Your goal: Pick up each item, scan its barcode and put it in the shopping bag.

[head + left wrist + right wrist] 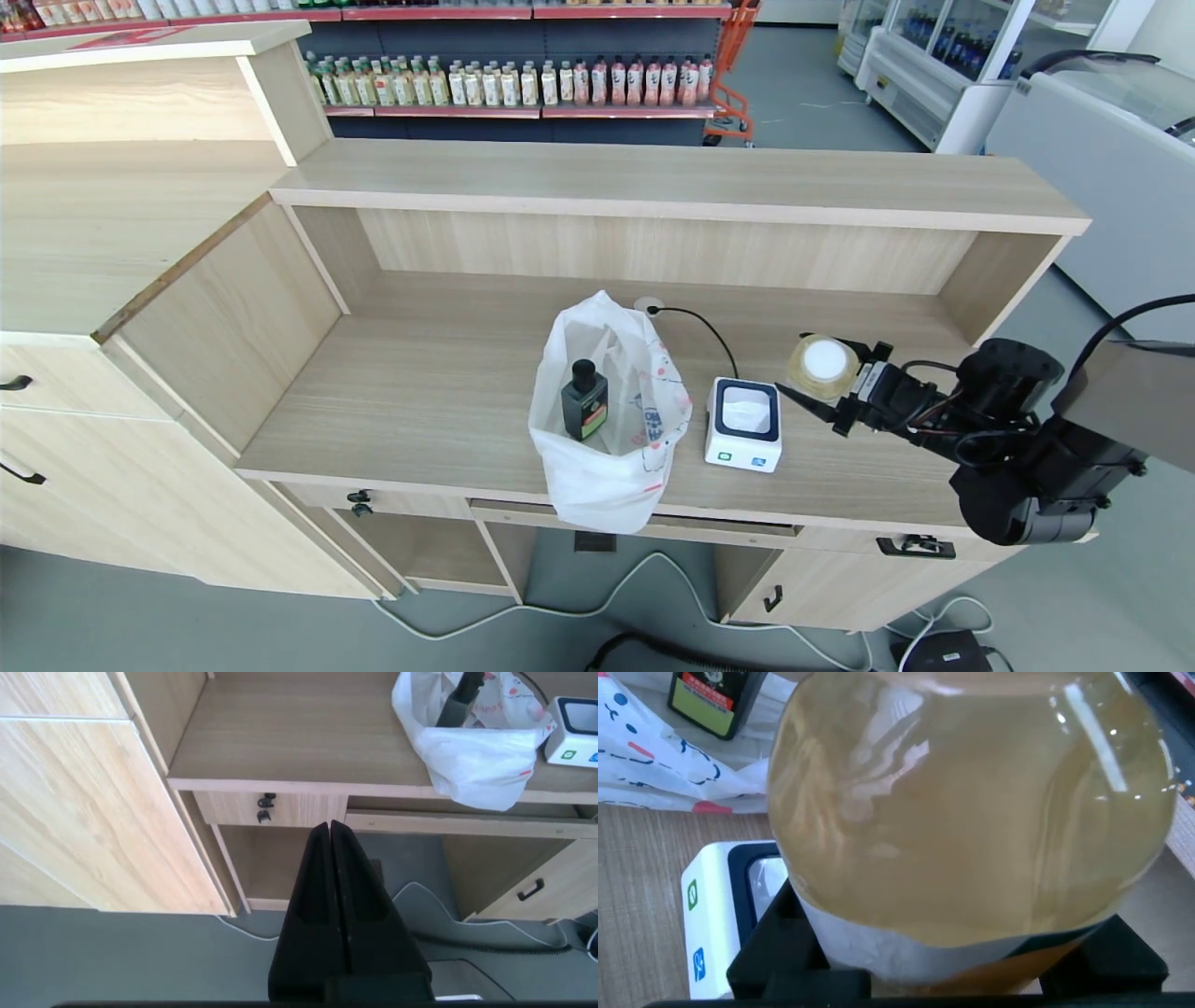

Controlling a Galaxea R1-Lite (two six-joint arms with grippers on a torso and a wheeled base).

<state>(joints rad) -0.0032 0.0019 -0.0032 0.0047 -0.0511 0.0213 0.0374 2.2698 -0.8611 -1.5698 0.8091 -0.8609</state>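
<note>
Gripping jar with right tool, right of scanner; cannot make out barcode. Holding left tool together out in front of counter.

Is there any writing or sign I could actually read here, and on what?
Nothing reads clearly.
On the dark bottle: label blurred.
On the shopping bag: print too small.
On the scanner: green and blue icons, no legible words.
On the jar: label unreadable.
On the shelf bottles: labels too small.
</note>
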